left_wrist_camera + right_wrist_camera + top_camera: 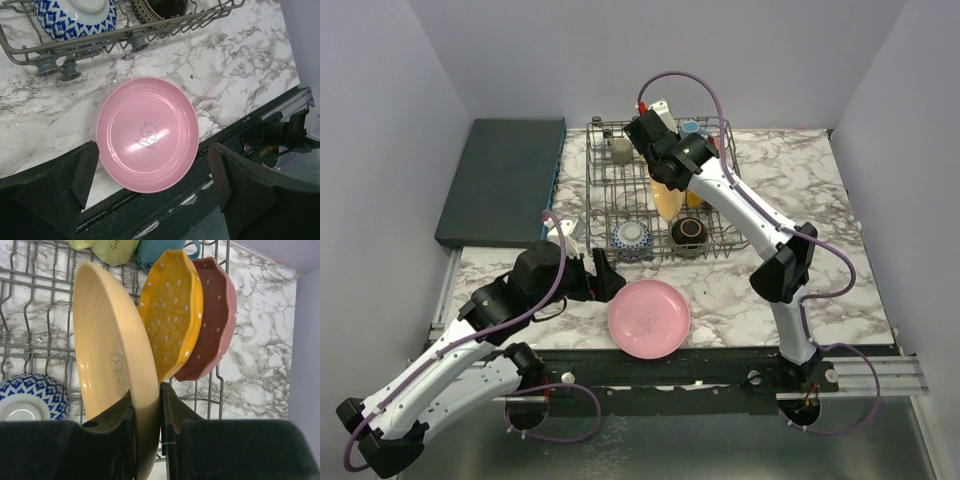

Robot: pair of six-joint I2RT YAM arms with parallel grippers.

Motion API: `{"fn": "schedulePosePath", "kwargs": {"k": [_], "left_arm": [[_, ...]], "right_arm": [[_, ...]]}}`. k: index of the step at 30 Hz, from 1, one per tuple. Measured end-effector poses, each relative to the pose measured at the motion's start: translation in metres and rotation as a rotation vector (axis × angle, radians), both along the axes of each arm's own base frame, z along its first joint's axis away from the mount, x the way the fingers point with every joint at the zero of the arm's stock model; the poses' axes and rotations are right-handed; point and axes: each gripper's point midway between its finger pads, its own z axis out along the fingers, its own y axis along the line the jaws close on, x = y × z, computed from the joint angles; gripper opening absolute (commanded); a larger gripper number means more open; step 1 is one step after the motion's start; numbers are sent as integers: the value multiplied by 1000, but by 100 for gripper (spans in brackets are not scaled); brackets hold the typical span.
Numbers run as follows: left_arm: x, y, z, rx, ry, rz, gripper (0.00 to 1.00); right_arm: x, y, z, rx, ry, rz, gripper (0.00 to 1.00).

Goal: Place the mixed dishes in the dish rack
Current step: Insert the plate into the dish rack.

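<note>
Right gripper (147,390) pinches the tan plate (105,350), upright in the dish rack (605,195). Left gripper (610,277) gapes wide, just left of the pink plate (147,135).

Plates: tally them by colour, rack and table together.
pink plate: 1
tan plate: 1
orange plate: 1
dark red plate: 1
Total: 4

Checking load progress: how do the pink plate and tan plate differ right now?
The pink plate lies flat on the counter, outside the rack; the tan plate is upright inside it. The right fingers pinch the tan plate's rim; the pink plate is free, left fingers open nearby. Both are smooth-rimmed with a small centre print.
</note>
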Motion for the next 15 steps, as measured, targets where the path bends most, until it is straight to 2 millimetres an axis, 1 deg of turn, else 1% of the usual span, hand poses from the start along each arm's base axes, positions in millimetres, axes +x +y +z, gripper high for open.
{"fn": "schedulePosePath", "kwargs": {"k": [6, 15], "left_arm": [[-1, 3, 1, -6, -13, 8, 99], [-1, 3, -1, -3, -12, 9, 99]], "right_arm": [[10, 3, -17, -65, 13, -1, 0], [21, -3, -24, -90, 4, -27, 0]]}}
